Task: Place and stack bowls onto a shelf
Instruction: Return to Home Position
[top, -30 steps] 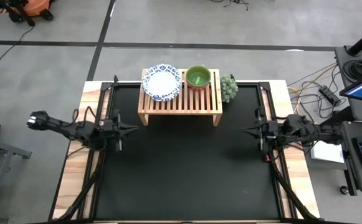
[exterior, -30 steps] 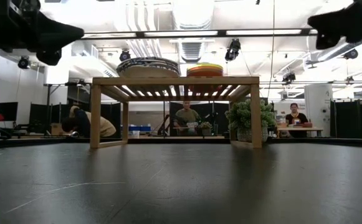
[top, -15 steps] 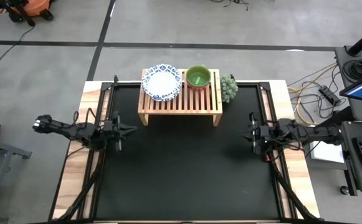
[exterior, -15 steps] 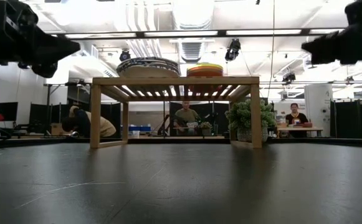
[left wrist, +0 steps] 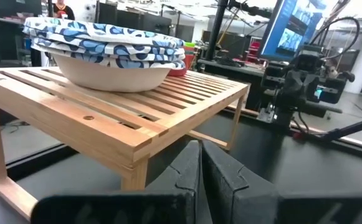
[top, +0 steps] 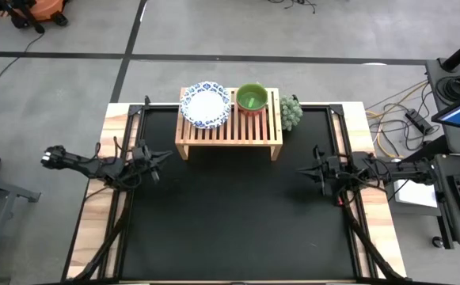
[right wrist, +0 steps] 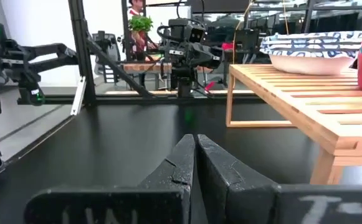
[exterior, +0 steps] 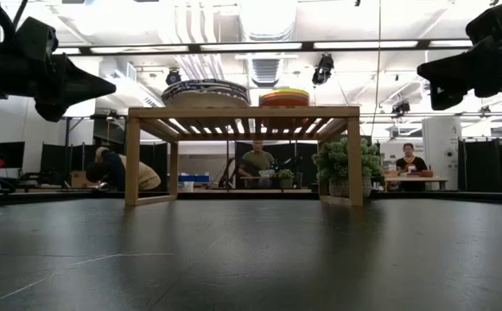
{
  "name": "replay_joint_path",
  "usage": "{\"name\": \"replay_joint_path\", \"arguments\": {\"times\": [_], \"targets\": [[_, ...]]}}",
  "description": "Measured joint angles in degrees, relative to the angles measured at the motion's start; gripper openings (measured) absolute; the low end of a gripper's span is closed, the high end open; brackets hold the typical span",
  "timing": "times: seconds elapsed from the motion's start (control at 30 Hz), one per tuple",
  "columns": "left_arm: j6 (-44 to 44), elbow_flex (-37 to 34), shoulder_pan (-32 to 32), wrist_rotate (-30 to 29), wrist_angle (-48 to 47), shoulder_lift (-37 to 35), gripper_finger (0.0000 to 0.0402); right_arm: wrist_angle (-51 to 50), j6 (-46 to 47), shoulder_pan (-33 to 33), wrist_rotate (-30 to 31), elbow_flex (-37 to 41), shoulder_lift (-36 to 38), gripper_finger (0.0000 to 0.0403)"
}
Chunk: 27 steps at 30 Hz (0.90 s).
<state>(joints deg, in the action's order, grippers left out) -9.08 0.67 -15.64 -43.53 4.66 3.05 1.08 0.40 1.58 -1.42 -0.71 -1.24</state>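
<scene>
The light-wood shelf stands at the table's far edge. On its slatted top rests a stack of white bowls with blue rims, also the stack of white bowls. Beside it sits a stack of small plastic bowls, green uppermost. My left gripper hovers shut by the shelf's left leg, above the mat. My right gripper hovers shut to the near right of the shelf. In the wrist views, my left gripper and my right gripper hold nothing.
A bumpy green artichoke-like object sits on the table right of the shelf. The black mat stretches bare between the arms and toward the near edge. People sit at desks in the room beyond.
Both grippers have come down lower above the mat, staying shut. The left one has swung its tip toward the shelf's left leg. The right one has reached a little toward the table's left. Bowls and shelf have not moved.
</scene>
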Motion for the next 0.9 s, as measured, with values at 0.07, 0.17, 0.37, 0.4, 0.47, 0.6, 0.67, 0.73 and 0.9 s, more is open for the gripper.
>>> {"name": "replay_joint_path", "arguments": {"times": [0.07, 0.17, 0.37, 0.4, 0.47, 0.6, 0.67, 0.73, 0.9], "targets": [[0.0, 0.0, 0.0, 0.0, -0.1, 0.1, 0.0000, 0.0, -0.3, 0.0, 0.1, 0.0, -0.3, 0.0009], [0.0, 0.0, 0.0, 0.0, -0.1, 0.4, 0.0000, -0.1, -1.0, 0.0, 0.1, 0.0, -0.3, 0.0009], [0.0, 0.0, 0.0, 0.1, 0.0, 0.6, 0.0000, -0.1, -1.0, 0.0, 0.1, 0.0, -0.4, 0.0009], [0.0, 0.0, 0.0, 0.1, 0.0, 0.7, 0.0000, -0.1, -1.0, 0.0, 0.0, 0.0, -0.4, 0.0009], [0.0, 0.0, 0.0, 0.2, 0.0, 0.7, 0.0000, -0.1, -1.0, 0.0, 0.0, 0.0, -0.4, 0.0009], [0.0, 0.0, 0.0, 0.2, 0.0, 0.9, 0.0000, -0.2, -1.0, 0.0, 0.0, 0.0, -0.4, 0.0009], [0.0, 0.0, 0.0, 0.2, 0.0, 1.1, 0.0000, -0.2, -1.0, 0.0, 0.0, 0.0, -0.4, 0.0009], [0.0, 0.0, 0.0, 0.2, 0.0, 1.2, 0.0000, -0.2, -1.0, 0.0, 0.0, 0.0, -0.4, 0.0009], [0.0, 0.0, 0.0, 0.2, 0.0, 1.1, 0.0000, -0.2, -1.0, 0.0, 0.0, 0.1, -0.4, 0.0009]]}}
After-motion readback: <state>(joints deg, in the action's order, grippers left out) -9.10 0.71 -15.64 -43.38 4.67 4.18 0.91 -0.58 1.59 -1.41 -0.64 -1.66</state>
